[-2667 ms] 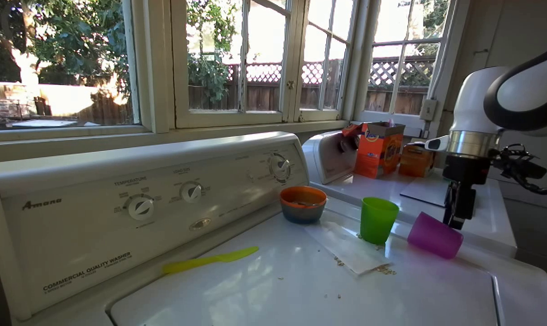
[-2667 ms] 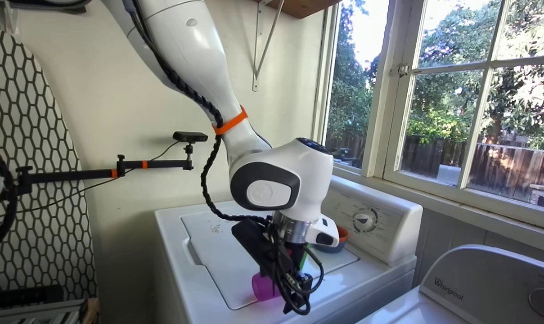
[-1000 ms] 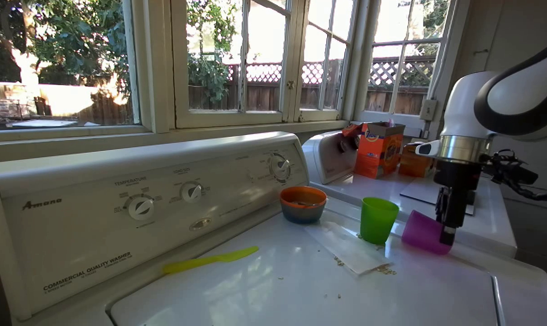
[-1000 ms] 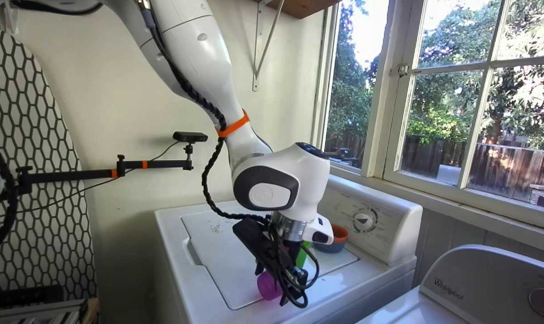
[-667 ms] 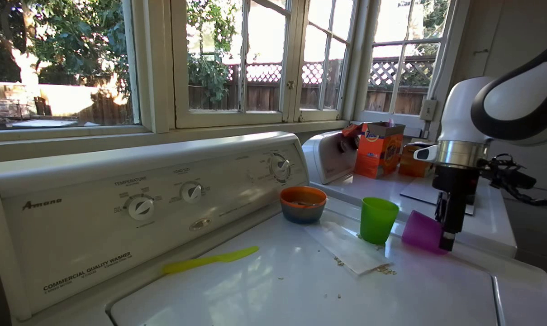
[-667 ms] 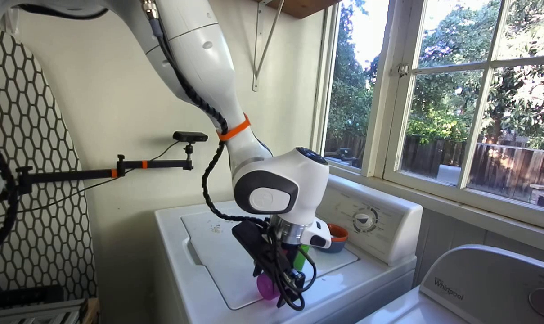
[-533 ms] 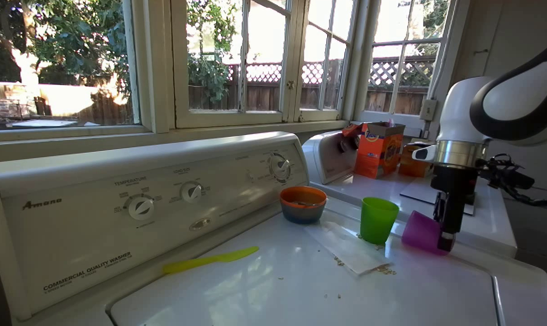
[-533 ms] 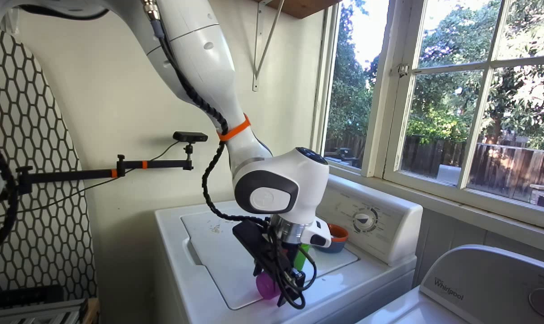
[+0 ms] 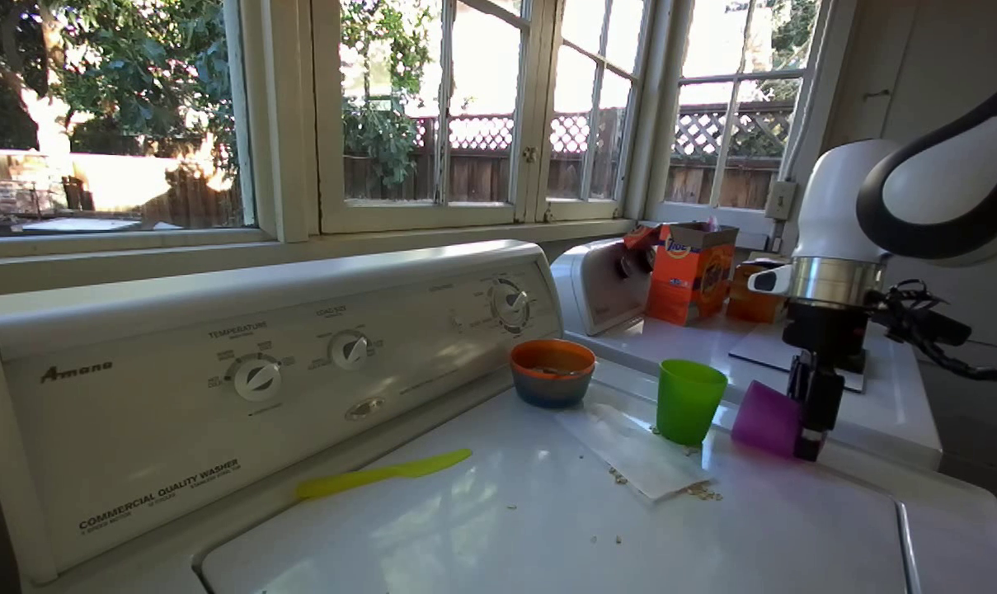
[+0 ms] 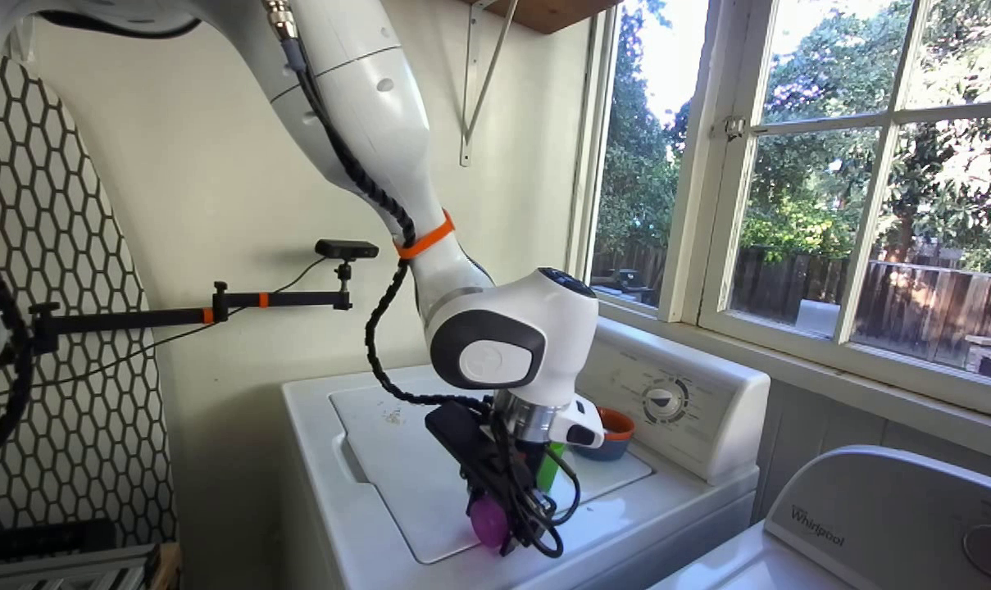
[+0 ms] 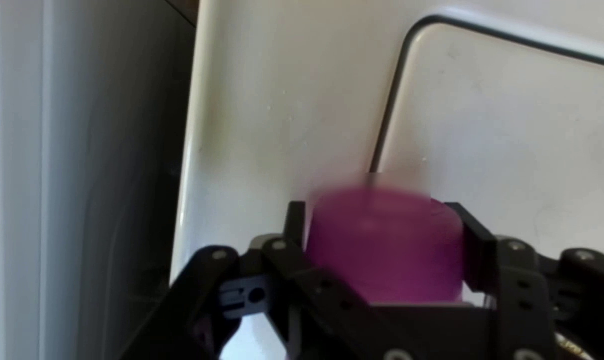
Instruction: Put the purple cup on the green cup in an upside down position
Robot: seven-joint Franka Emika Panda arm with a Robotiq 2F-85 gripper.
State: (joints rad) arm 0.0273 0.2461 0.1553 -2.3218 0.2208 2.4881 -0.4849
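Observation:
The purple cup point(image 9: 764, 419) lies on its side on the white washer top, tilted a little, in both exterior views. My gripper point(image 11: 381, 225) has its black fingers on either side of the cup's wall in the wrist view. The right finger presses against the cup; a thin light sliver shows beside the tip of the left one. In an exterior view the fingertips point(image 9: 808, 446) reach down close to the washer surface and hide part of the cup. Upright to the left of it stands the green cup point(image 9: 690, 404), mostly covered by the arm in an exterior view point(image 10: 549, 469).
An orange-rimmed bowl point(image 9: 552, 375) sits by the control panel. A white paper point(image 9: 638, 454) with crumbs lies before the green cup, and a yellow-green knife point(image 9: 383, 474) farther left. Detergent boxes point(image 9: 689, 272) stand behind. The washer's edge point(image 11: 184, 175) drops off beside the gripper.
My gripper came down and leftward in an exterior view onto the purple cup, which shifted slightly left. Within the last half second its fingers drew together around the cup. The green cup stayed put.

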